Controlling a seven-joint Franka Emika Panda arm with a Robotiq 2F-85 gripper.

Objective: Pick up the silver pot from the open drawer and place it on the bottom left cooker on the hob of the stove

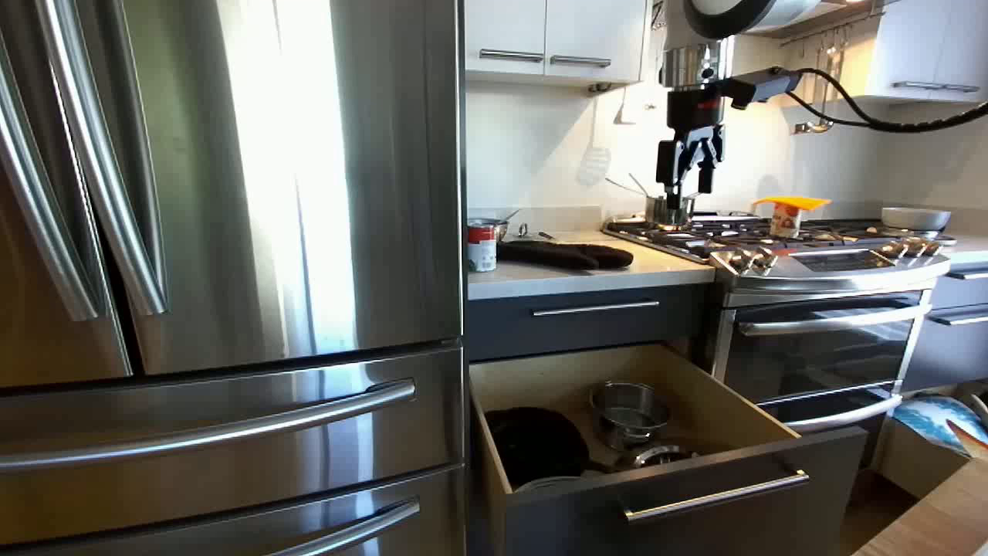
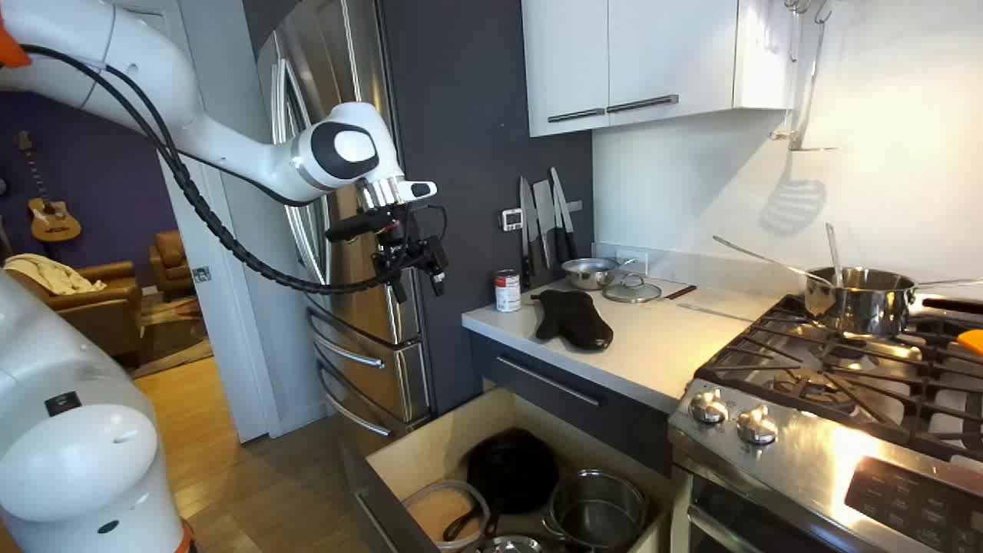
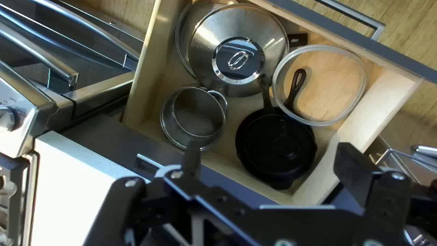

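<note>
The silver pot (image 3: 193, 118) sits upright in the open drawer (image 1: 679, 506), and shows in both exterior views (image 1: 629, 417) (image 2: 599, 513). My gripper is open and empty, high above the drawer in both exterior views (image 1: 689, 191) (image 2: 419, 290). In the wrist view its fingers (image 3: 269, 150) stand wide apart, with the left fingertip overlapping the pot's lower rim in the picture. The hob (image 2: 933, 384) lies on top of the stove (image 1: 826, 340). The bottom left cooker (image 2: 814, 386) is bare under its grate, behind the front knobs.
Beside the pot in the drawer are a black pan (image 3: 276, 147), steel lids (image 3: 269, 30) and a clear round container (image 3: 362, 75). A pot with utensils (image 2: 864, 307) stands on the hob's rear left. A black mitt (image 2: 572, 319) and can (image 2: 507, 290) lie on the counter; the fridge (image 1: 231, 193) stands beside.
</note>
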